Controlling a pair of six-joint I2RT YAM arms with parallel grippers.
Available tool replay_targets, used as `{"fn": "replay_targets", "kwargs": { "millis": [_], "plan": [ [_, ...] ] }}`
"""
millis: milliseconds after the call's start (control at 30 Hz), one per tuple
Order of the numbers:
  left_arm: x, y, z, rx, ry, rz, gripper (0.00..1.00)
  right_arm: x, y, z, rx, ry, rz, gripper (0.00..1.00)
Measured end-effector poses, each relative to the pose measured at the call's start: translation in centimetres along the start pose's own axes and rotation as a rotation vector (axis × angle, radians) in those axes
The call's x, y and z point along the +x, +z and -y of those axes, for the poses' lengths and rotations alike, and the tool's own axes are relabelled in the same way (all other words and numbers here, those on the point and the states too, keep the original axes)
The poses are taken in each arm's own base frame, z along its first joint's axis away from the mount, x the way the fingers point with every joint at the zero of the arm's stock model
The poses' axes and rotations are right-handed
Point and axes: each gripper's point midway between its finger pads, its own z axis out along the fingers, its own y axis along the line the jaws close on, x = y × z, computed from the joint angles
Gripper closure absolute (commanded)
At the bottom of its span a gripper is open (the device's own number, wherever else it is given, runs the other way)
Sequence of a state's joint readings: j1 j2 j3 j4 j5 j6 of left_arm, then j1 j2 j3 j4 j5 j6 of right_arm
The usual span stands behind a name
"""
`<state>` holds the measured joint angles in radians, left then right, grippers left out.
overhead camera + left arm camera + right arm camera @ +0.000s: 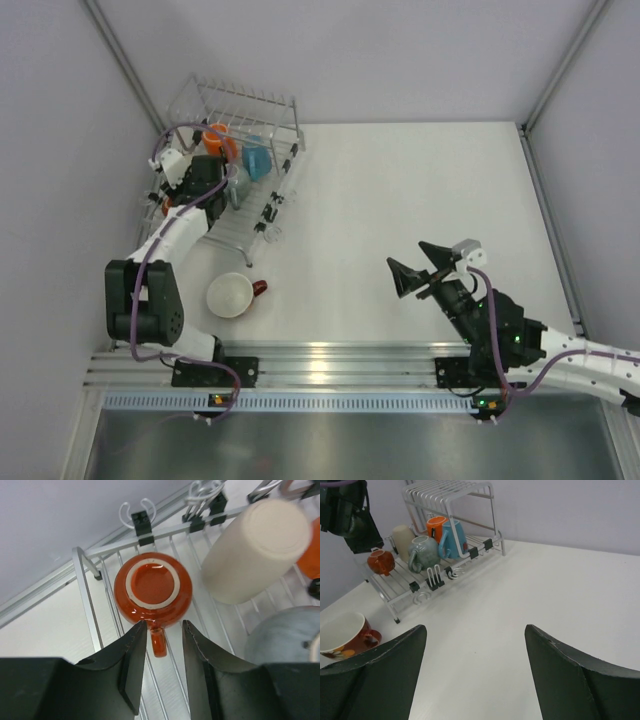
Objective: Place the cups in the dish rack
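Releasing step: left gripper (164, 625) hangs over the dish rack (87, 600), one cup not loaded yet.
Jaws are partly open and grip nothing. The handle of the small dark red-handled mug (152, 587) lies loose in the gap; the mug is upside down on the rack wires by the rim, with the beige tumbler (255, 547) just beside it. The right gripper (475, 628) is wide open, empty, well apart from the rack. The wide white red-handled cup (230, 295) stands on the table near the rack's front end. Next move, likely: lift clear of the rack, then reach for that cup.

The left gripper (164, 626) hangs over the rack (89, 600), jaws parted (nothing clamped), while the right gripper (476, 640) hovers well apart from it, wide open.
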<state>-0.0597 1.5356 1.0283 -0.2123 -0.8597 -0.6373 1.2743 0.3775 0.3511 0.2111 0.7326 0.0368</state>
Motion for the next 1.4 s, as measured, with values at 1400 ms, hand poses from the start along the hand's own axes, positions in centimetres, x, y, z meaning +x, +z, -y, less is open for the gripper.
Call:
{"fn": "replay_targets", "kwargs": {
  "millis": [1400],
  "plan": [
    [5.7,-19.6,-4.2,0.735,0.052,-0.403,0.60,7.0,7.7,-10.4,-0.156,0.148,-0.454,0.24]
  ]
}}
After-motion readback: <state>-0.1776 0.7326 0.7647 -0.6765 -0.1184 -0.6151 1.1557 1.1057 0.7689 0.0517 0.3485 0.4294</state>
